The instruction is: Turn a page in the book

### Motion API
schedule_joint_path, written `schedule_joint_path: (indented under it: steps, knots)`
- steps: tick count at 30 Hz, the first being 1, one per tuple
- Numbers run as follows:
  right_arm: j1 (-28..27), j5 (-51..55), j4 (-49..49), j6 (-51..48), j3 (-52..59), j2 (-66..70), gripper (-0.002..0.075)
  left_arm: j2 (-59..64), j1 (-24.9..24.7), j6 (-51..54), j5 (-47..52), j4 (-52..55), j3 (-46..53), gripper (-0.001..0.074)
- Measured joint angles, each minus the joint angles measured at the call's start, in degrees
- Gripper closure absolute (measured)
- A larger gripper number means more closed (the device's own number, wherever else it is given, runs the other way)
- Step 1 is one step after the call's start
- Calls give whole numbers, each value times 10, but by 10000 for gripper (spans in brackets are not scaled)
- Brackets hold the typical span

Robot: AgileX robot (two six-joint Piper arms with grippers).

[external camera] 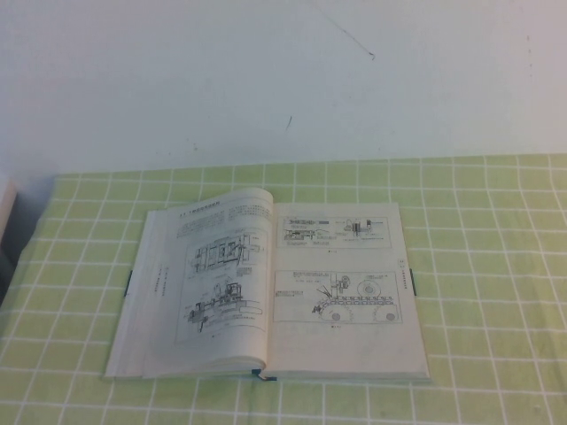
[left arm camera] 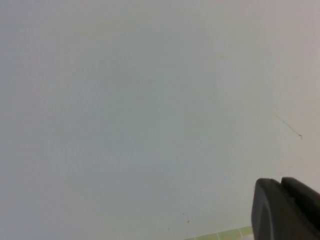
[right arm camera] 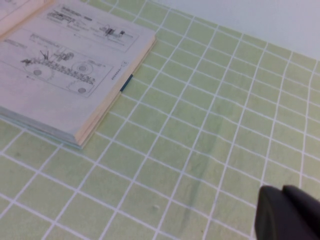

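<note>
The thick white-paged book (external camera: pixel 275 288) lies open on my green-checked surface (external camera: pixel 478 266). My right hand (right arm camera: pixel 287 215) hangs clenched and empty beside it. My left hand (left arm camera: pixel 285 210) faces the white wall (left arm camera: pixel 125 100); it is shut too.

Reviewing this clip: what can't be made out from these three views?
- Book text and diagrams: too small and blurred, high view.
- Book's left half: cut off by the frame edge, right wrist view.
- Left gripper: only a dark corner shows, aimed at the wall.
- Right gripper: mostly cut off, shut, over the tablecloth.
- Both arms: outside the high view.
</note>
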Motion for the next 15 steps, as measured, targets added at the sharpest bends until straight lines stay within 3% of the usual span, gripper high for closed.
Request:
schedule_joint_path:
  steps: [4,7,10,15]
  knots:
    - [0,0,0,0,0,0,729,-1,10,-334,13,320,16,739]
    - [0,0,0,0,0,0,729,-1,39,-497,49,435,33,739]
    - [0,0,0,0,0,0,729,-1,78,-585,95,485,48,739]
    - [0,0,0,0,0,0,729,-1,103,-628,101,552,79,739]
